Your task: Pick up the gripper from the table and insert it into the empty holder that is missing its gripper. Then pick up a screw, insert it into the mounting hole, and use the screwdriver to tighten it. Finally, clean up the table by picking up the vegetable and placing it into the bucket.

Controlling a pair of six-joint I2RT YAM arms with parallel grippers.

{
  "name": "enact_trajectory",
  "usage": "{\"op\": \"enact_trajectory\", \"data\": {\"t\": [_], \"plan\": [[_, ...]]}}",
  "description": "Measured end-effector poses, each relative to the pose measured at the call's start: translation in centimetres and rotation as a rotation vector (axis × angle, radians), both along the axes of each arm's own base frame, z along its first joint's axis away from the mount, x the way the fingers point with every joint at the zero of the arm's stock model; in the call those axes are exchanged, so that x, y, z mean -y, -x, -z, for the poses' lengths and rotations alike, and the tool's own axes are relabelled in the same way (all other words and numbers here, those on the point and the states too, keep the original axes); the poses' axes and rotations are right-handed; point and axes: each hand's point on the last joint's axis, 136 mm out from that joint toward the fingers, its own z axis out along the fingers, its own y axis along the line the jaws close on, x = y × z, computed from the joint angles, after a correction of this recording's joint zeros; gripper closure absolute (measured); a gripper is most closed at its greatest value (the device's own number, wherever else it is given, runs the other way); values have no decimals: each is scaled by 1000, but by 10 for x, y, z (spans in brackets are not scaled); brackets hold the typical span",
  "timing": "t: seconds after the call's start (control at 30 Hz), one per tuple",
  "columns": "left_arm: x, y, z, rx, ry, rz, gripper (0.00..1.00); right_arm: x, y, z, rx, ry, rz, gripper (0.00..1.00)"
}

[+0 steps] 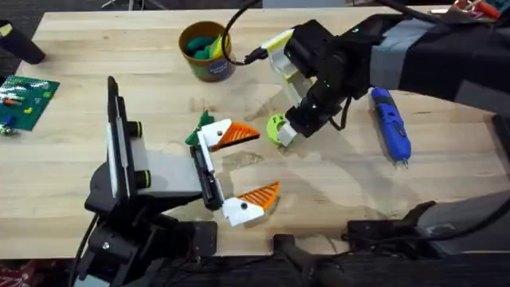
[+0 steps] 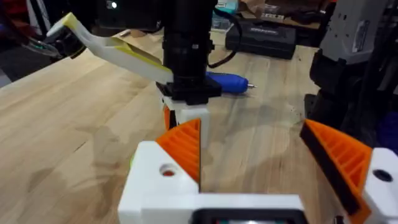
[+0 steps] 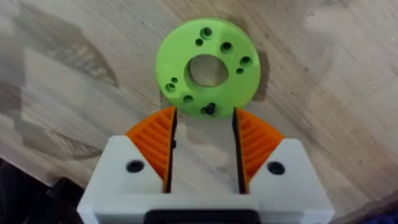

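Observation:
A lime-green disc with several holes lies flat on the table. A small dark screw sits in its rim hole. My right gripper hangs open just above the disc, its orange pads either side of that screw. The blue screwdriver lies to the right of the right arm; it is also in the left wrist view. My left gripper is open and holds nothing. The yellow bucket stands at the back with green pieces inside. A green thing, perhaps the vegetable, lies beside the left gripper's far finger.
A green circuit-like board lies at the table's left edge. The right arm's wrist stands upright in front of my left gripper. Bare wood stretches between the disc and the front edge.

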Motion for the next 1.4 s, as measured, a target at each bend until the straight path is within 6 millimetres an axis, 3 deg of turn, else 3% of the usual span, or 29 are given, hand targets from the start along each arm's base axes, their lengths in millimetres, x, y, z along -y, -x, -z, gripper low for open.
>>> {"op": "enact_trajectory", "data": {"t": [1.1,1.4], "plan": [[0,0,0,0,0,0,15,0,-5,10,-3,22,3,504],[0,0,0,0,0,0,14,5,-10,11,17,45,6,762]]}}
